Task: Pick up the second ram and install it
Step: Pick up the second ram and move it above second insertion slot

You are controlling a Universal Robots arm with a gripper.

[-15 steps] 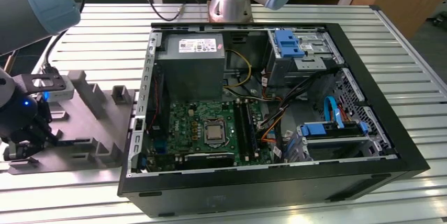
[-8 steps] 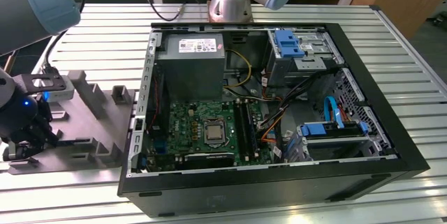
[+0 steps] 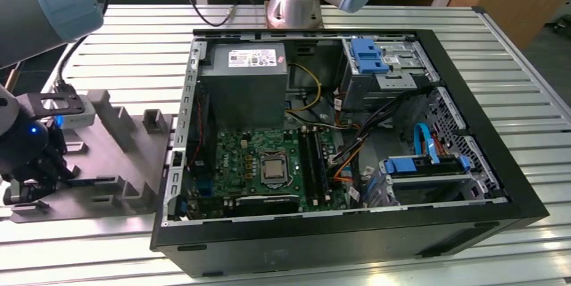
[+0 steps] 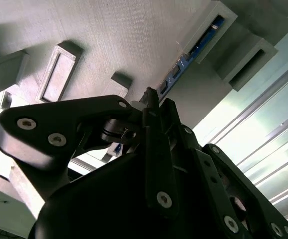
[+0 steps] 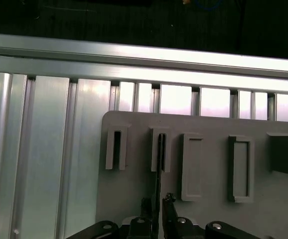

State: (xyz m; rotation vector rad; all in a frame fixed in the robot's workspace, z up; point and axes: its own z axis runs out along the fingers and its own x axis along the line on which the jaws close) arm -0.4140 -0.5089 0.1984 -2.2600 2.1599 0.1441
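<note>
Table [image 3: 499, 52]: slatted metal.
Computer case [image 3: 357, 236]: open, black, on table.
Fixture plate [image 3: 120, 166]: grey; I see it at case's nine o'clock.

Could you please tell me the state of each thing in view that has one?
computer case: open, side panel off, lying flat.
second ram: standing on edge in a holder of the fixture plate, not yet lifted out.
gripper: low over the fixture plate, at one end of the ram.
</note>
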